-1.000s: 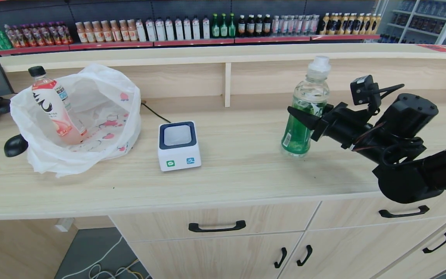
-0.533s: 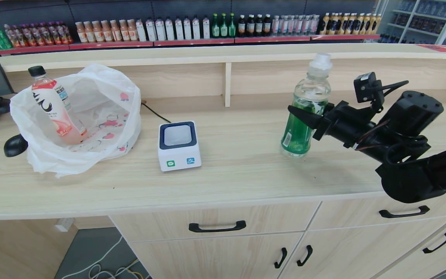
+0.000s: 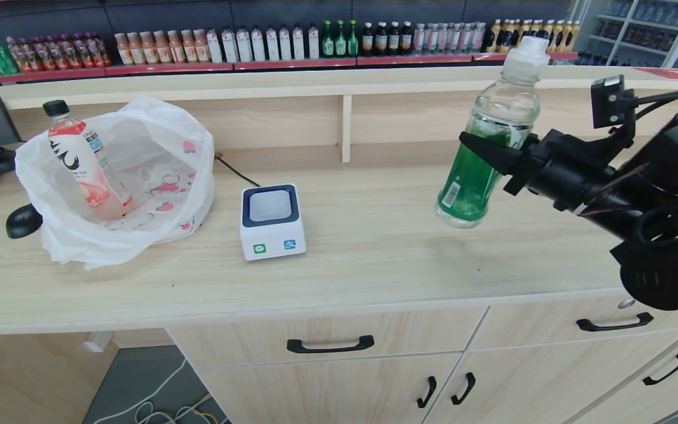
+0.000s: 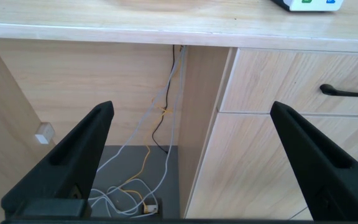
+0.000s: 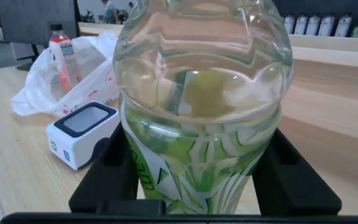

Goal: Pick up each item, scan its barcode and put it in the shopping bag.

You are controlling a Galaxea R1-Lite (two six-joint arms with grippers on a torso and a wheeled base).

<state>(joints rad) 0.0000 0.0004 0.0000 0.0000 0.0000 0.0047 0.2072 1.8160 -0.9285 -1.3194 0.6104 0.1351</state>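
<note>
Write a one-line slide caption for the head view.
Right gripper holds a green bottle above the counter, with the scanner and the shopping bag, holding a pink bottle, to its left.

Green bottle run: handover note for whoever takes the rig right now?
Right gripper: shut on the green bottle, held tilted, clear of the counter at its right side.
Left gripper: open, empty, low in front of the cabinet, just above counter height.
Scanner: mid-counter, window up.
Done: pink bottle stands in the shopping bag at the left.
Left: bring the green bottle's barcode over the scanner, then put it in the bag.
</note>
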